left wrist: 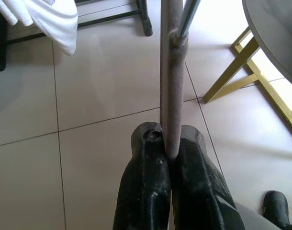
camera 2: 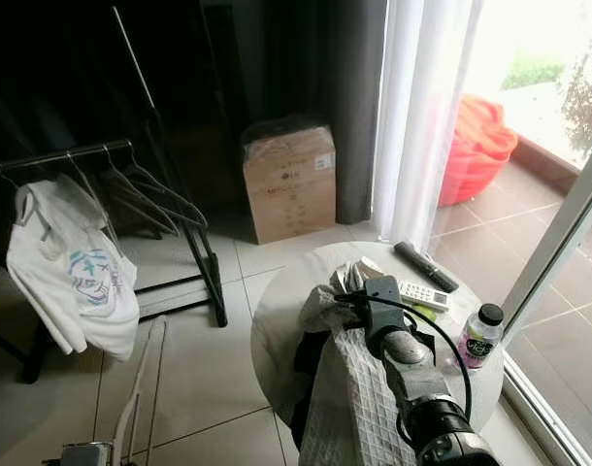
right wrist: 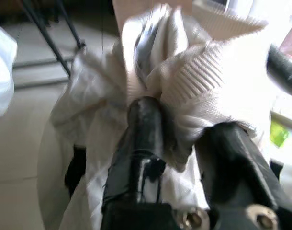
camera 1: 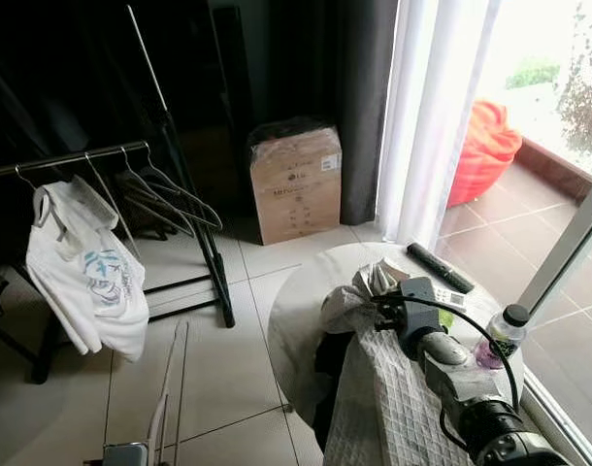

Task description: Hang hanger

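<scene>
1. Left wrist view: the left gripper (left wrist: 171, 148) has its two black fingers pressed tight on the grey padded bar of a hanger (left wrist: 171, 72), which runs straight out from between the jaws over the tiled floor (left wrist: 103, 96).
2. Beyond the jaws, past the hanger's far end, stand the foot of the black clothes rack (camera 1: 211, 254) and the hem of a white T-shirt (camera 1: 87, 272) hanging on it.
3. Right wrist view: the right gripper (right wrist: 184, 139) has its jaws parted around a bunched fold of a white ribbed garment (right wrist: 203, 81), cloth filling the gap.
4. That garment lies on the round table (camera 2: 277, 330); ahead of the jaws are a black remote (camera 2: 425, 266) and a white remote (camera 2: 424, 295).
</scene>
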`<state>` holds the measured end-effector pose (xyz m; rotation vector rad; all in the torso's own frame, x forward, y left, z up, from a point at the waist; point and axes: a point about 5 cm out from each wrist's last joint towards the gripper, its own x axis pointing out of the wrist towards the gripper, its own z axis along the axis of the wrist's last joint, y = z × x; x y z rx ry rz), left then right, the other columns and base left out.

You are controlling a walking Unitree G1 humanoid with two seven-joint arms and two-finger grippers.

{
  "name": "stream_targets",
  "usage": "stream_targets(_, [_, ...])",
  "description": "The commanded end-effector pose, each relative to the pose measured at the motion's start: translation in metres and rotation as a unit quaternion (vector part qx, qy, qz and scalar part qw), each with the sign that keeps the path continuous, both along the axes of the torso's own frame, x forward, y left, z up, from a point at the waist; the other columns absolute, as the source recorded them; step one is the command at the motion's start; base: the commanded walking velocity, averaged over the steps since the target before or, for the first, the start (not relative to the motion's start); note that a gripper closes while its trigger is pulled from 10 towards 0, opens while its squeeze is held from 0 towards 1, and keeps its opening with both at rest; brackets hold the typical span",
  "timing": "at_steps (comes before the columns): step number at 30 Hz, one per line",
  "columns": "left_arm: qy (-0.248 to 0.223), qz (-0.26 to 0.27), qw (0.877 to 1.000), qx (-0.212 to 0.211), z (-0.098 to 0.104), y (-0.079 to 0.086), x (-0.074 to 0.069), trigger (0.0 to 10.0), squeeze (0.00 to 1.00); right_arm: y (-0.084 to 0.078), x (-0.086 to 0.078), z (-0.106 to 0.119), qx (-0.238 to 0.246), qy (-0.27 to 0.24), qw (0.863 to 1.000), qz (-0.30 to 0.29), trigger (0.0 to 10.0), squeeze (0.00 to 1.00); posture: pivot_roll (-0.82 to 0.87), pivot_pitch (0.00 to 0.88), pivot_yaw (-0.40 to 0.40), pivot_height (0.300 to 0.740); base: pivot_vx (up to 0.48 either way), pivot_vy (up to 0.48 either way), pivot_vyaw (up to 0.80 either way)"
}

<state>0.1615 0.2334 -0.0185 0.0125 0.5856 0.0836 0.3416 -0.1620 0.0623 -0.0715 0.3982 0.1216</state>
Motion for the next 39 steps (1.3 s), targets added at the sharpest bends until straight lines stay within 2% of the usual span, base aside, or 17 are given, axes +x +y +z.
stream_targets(1, [0.012,0.004,1.000,0.008,-0.003,0.002,-0.007,10.0,0.00,-0.002,-0.003,0.005,0.011,-0.018,1.000,-0.008,10.0,1.00,-0.04,0.081,0.064,0.740,0.000,0.000,0.00])
stream_targets(5, [0.012,0.005,1.000,0.008,-0.003,0.002,-0.008,10.0,0.00,-0.007,-0.012,0.011,0.016,-0.044,0.999,-0.018,10.0,1.00,-0.05,0.079,0.059,0.740,0.000,0.000,0.00])
stream_targets(8, [0.012,0.007,1.000,0.009,-0.003,0.002,-0.008,10.0,0.00,-0.014,-0.016,0.018,0.014,-0.068,0.997,-0.046,10.0,1.00,-0.05,0.079,0.059,0.740,0.000,0.000,0.00])
stream_targets(9, [0.012,0.007,1.000,0.009,-0.003,0.002,-0.008,10.0,0.00,-0.019,-0.022,0.024,0.022,-0.083,0.994,-0.063,10.0,1.00,-0.05,0.077,0.055,0.740,0.000,0.000,0.00])
stream_targets(18, [0.011,0.007,1.000,0.010,-0.005,0.001,-0.008,10.0,0.00,-0.018,-0.048,0.024,0.026,-0.074,0.995,-0.059,10.0,1.00,-0.05,0.062,0.049,0.740,0.000,0.000,0.00])
stream_targets(23, [-0.002,0.013,1.000,0.012,-0.002,0.002,-0.007,10.0,0.00,-0.017,-0.054,0.026,0.025,-0.083,0.995,-0.052,10.0,1.00,-0.05,0.055,0.051,0.740,0.000,0.000,0.00])
stream_targets(24, [-0.022,0.020,0.999,0.013,0.002,0.004,-0.002,10.0,0.00,-0.012,-0.054,0.027,0.025,-0.092,0.995,-0.042,10.0,0.00,-0.05,0.052,0.053,0.740,0.000,0.000,0.00])
stream_targets(29, [-0.050,0.026,0.998,0.016,0.009,0.006,0.003,10.0,0.00,-0.004,-0.054,0.024,0.028,-0.097,0.994,-0.036,10.0,0.00,-0.04,0.045,0.054,0.740,0.000,0.000,0.48])
stream_targets(34, [-0.046,0.025,0.998,0.018,0.008,0.007,0.002,10.0,0.00,0.000,-0.057,0.020,0.035,-0.089,0.995,-0.033,10.0,0.00,-0.04,0.049,0.056,0.740,0.000,0.000,0.70])
stream_targets(39, [-0.045,0.021,0.999,0.014,0.007,0.004,0.002,10.0,0.00,-0.003,-0.060,0.014,0.043,-0.082,0.995,-0.047,10.0,0.00,-0.04,0.060,0.059,0.740,0.000,0.000,0.00])
